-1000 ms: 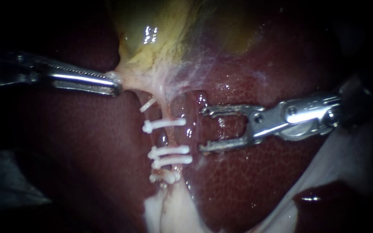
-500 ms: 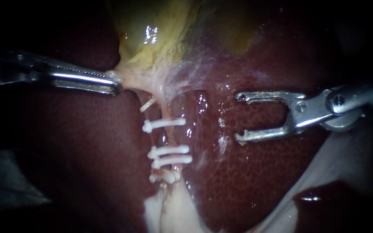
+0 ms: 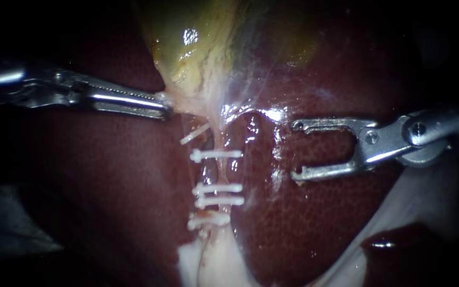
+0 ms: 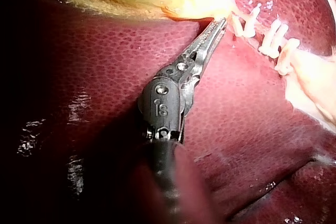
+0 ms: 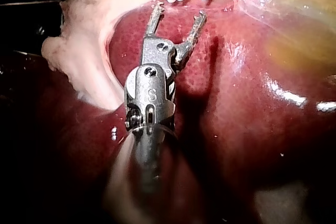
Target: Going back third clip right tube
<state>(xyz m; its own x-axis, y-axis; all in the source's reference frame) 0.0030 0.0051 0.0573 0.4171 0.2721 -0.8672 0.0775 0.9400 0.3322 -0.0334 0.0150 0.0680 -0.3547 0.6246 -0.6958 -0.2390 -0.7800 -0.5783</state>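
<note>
Pincer of right instrument (image 3: 294,150) wide, empty, apart from clips (image 3: 218,188); we should back it straight out while left instrument (image 3: 164,108) grips gallbladder (image 3: 197,48).

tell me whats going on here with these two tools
The slender metal left instrument grips the pale lower end of the yellowish gallbladder, jaws shut on it. The slender metal right instrument hovers over the dark red liver, jaws open and empty, clear of the small white clips that cross the pale tube.
</note>
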